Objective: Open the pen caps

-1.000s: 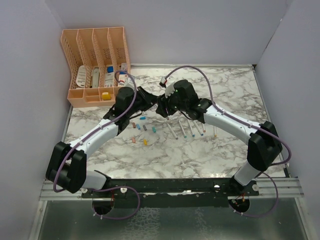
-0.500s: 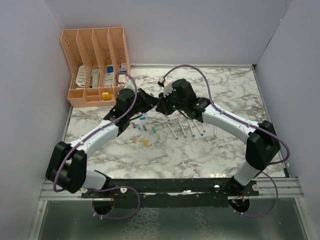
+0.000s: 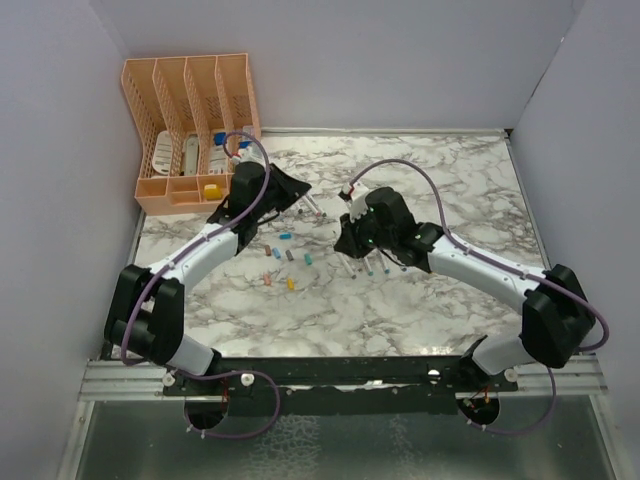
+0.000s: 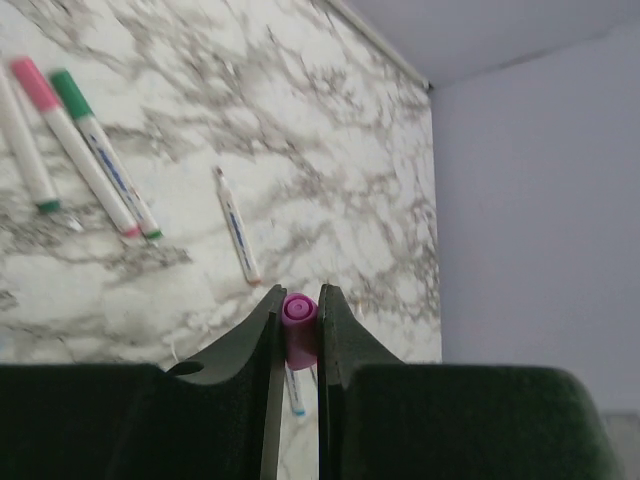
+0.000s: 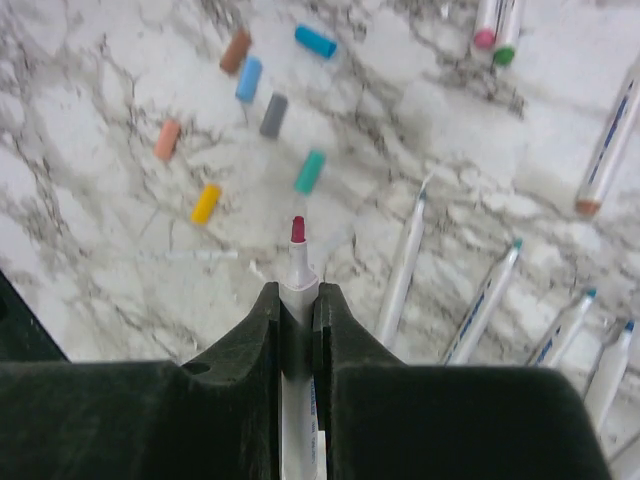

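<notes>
The left gripper is clamped on a cap at its fingertips. The right gripper is clamped on a pen. The left arm and right arm are stretched forward.

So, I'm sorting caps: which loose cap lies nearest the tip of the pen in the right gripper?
The teal cap, lying just beyond the red tip of the pen; the grey cap and yellow cap lie farther off.

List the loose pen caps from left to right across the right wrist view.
Orange cap, yellow cap, brown cap, grey cap, teal cap. The light blue cap and the bright blue cap overlap neighbours sideways, so are left out.
</notes>
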Tool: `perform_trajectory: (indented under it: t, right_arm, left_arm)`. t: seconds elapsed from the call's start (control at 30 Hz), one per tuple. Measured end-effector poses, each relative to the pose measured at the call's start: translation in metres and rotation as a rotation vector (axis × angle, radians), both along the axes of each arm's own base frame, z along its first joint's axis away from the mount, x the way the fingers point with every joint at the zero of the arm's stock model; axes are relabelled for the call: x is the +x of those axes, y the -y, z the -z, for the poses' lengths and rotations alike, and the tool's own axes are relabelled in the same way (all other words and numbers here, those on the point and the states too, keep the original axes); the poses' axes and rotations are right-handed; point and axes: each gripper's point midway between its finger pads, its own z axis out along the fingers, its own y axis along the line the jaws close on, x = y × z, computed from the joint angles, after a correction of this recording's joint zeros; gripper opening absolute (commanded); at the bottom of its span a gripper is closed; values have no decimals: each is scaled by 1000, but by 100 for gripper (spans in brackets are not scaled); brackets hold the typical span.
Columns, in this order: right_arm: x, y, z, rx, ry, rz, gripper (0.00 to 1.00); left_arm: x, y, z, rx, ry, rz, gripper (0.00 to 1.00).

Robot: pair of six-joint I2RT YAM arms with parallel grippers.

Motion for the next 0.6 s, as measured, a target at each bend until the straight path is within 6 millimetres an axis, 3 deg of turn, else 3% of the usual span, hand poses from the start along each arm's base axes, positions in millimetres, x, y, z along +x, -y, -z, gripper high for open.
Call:
perform_trajectory:
  t: [0.13, 0.3, 0.43, 0.6]
  right_arm:
    - [-26, 23, 11, -26, -48, 12, 1]
    - [-26, 38, 5, -43, -26, 75, 1]
    - [-2, 49, 3, -112, 9, 177, 1]
    - [65, 58, -1, -164, 45, 298, 1]
  left_arm:
    - [35, -25, -1, 12, 20, -104, 0]
    - [37, -23, 9, 27, 5, -96, 0]
    - [28, -20, 23, 57, -16, -59, 0]
    - [-3, -24, 62, 142, -104, -7, 0]
